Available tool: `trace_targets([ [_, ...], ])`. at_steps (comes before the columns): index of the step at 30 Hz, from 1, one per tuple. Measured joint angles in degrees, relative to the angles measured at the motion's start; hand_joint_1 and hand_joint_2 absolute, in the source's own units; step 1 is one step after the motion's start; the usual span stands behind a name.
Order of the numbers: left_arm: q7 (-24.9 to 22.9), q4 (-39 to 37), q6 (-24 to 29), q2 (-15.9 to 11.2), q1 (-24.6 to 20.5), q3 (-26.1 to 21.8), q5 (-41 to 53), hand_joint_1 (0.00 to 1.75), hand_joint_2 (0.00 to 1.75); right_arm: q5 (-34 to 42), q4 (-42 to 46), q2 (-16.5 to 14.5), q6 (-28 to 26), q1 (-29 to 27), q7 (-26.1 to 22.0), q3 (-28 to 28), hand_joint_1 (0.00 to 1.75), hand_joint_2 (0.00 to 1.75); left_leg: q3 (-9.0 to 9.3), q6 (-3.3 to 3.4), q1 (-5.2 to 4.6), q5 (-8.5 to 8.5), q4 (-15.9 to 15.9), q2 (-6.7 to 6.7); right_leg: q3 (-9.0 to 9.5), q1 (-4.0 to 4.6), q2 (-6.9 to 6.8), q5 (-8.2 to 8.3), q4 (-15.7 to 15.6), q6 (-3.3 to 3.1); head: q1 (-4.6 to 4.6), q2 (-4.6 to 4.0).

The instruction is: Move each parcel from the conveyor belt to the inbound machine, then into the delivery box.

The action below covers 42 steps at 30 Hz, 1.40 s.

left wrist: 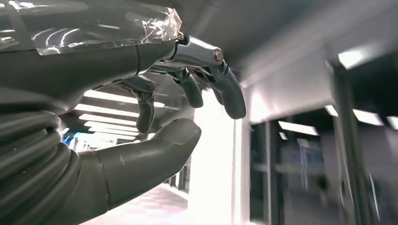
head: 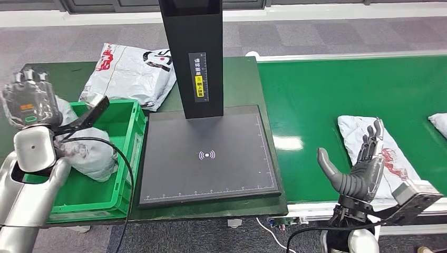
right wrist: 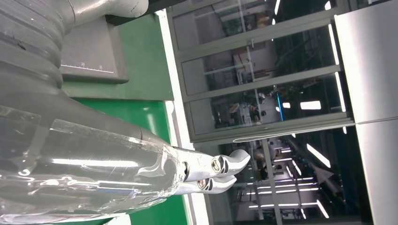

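Right hand: right hand (head: 363,171) hangs over the near edge of the conveyor belt (head: 327,100), thumb spread wide from the raised fingers, holding nothing; the right wrist view likewise shows nothing between its fingers.
Left hand: left hand (head: 29,103) is lifted at the far left above the delivery box (head: 118,195), back of the hand toward the camera; in the left wrist view its fingers (left wrist: 225,89) curve loosely apart from the thumb with nothing between them.
Parcel on belt: white parcel with red print (head: 369,142) lies flat on the green belt, directly under and behind the right hand, stretching from about 11 o'clock to 3 o'clock of it; whether the fingers touch it I cannot tell.
Why so held: the open, palm-in pose over the parcel looks like readiness to close on it.
Inbound machine: dark scan plate (head: 208,155) sits at 9 o'clock of the right hand, bare, between belt and box, so a lifted parcel would travel that way.
Box contents: a grey-white bagged parcel (head: 89,153) lies inside the box, below the left hand.
Other parcels: another bag (head: 132,71) rests on the table at 12 o'clock of the box; a further white one (head: 439,124) shows at the belt's right edge.
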<state>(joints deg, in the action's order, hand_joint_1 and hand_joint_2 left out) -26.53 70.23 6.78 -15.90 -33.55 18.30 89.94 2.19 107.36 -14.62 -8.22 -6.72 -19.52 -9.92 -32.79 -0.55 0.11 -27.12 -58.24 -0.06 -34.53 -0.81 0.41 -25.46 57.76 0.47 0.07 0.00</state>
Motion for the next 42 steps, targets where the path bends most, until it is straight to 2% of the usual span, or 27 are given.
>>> trace_targets([
  [4, 1.3, -7.2, 0.1, 0.8, -0.2, 0.8, 0.0, 1.75, 1.75, 0.1, -0.4, 0.3, 0.1, 0.1, 0.0, 0.0, 0.0, 1.75, 0.0, 0.0, 0.0, 0.0, 0.0, 0.01, 0.0, 0.01, 0.0, 0.02, 0.0, -0.01, 0.0, 0.0],
  [8, 1.6, -11.1, 0.1, 1.3, -0.6, 1.3, 0.0, 1.75, 1.75, 0.2, -0.7, 0.4, 0.2, 0.1, 0.0, 0.0, 0.0, 1.75, -0.01, 0.0, 0.01, 0.0, 0.0, 0.0, -0.01, 0.02, 0.0, 0.02, 0.0, -0.02, 0.0, 0.0],
  [12, 1.7, -13.9, -2.7, 1.5, -0.9, 2.4, 0.0, 1.71, 1.75, 0.2, -1.1, 0.6, 0.4, 0.4, 0.0, 0.0, 0.0, 1.75, -0.03, 0.0, 0.02, -0.01, 0.0, 0.0, -0.01, 0.01, -0.01, 0.01, 0.0, -0.02, 0.0, 0.0],
  [16, 4.2, -21.2, -2.6, 2.1, -1.2, 3.8, -0.1, 0.0, 1.75, 0.5, -2.2, 1.3, 0.5, 1.2, 0.1, 0.0, 0.0, 1.75, -0.02, 0.0, 0.02, 0.0, 0.0, 0.01, 0.0, 0.02, 0.0, 0.01, 0.0, -0.02, -0.01, 0.0],
  [20, 5.7, -28.0, 1.1, 2.9, -2.6, 3.8, -0.3, 0.0, 1.75, 1.3, -3.7, 2.3, 0.3, 2.0, 0.0, 0.0, 0.0, 1.75, 0.09, 0.0, 0.02, 0.0, 0.0, -0.11, 0.18, 0.01, -0.09, 0.01, 0.0, -0.02, 0.0, 0.0],
  [24, 8.4, -30.6, 2.4, 3.5, -3.7, 3.1, -1.4, 0.0, 1.75, 1.9, -4.6, 3.2, -0.3, 2.5, 0.0, 0.0, 0.0, 1.75, 0.15, -0.01, 0.02, 0.0, 0.0, -0.14, 0.25, 0.01, -0.14, 0.01, 0.0, -0.02, -0.01, 0.0],
  [27, 13.6, -31.1, 4.0, 4.0, -3.8, 1.6, -7.3, 0.0, 1.75, 2.0, -4.8, 3.8, -0.7, 2.5, 0.2, 0.0, 0.0, 1.75, 0.15, -0.05, 0.02, 0.07, 0.0, -0.13, 0.2, 0.02, -0.12, 0.04, 0.0, -0.04, -0.02, 0.0],
  [30, 23.5, -28.8, 5.0, 5.5, -3.2, -2.7, -23.2, 0.0, 1.75, 0.3, -5.0, 4.9, -1.9, 2.5, 1.3, 0.0, 0.0, 1.75, 0.06, -0.06, 0.03, 0.15, 0.0, -0.2, 0.15, 0.03, -0.15, 0.1, 0.0, -0.06, -0.01, 0.0],
  [32, 29.8, -24.3, 3.7, 6.9, -2.1, -6.6, -39.2, 0.0, 1.75, -3.4, -5.4, 5.9, -3.0, 2.6, 2.4, 0.0, 0.0, 1.75, 0.02, -0.06, 0.03, 0.14, 0.0, -0.18, 0.13, 0.02, -0.12, 0.11, 0.0, -0.06, -0.01, 0.0],
  [34, 34.1, -18.5, 1.9, 8.1, -0.2, -10.1, -54.3, 0.0, 1.75, -7.3, -6.1, 7.0, -3.8, 2.7, 3.2, 0.0, 0.0, 1.75, 0.01, -0.04, 0.02, 0.09, 0.0, -0.09, 0.1, 0.01, -0.04, 0.11, 0.0, -0.06, -0.01, 0.0],
  [38, 37.0, -10.0, -0.4, 9.4, 3.1, -14.2, -66.6, 0.0, 1.75, -11.4, -7.4, 8.6, -4.6, 3.2, 4.2, 0.0, 0.0, 1.75, -0.02, -0.02, 0.01, 0.03, 0.0, -0.06, 0.06, 0.01, -0.01, 0.09, 0.0, -0.05, -0.01, 0.0],
  [42, 40.6, -2.5, -4.5, 11.4, 7.2, -16.5, -85.5, 0.0, 1.75, -19.5, -10.2, 10.4, -6.6, 5.7, 7.3, 0.0, 0.0, 1.75, -0.06, -0.01, 0.01, 0.02, 0.0, -0.07, 0.04, 0.01, -0.03, 0.09, 0.0, -0.04, -0.01, 0.0],
])
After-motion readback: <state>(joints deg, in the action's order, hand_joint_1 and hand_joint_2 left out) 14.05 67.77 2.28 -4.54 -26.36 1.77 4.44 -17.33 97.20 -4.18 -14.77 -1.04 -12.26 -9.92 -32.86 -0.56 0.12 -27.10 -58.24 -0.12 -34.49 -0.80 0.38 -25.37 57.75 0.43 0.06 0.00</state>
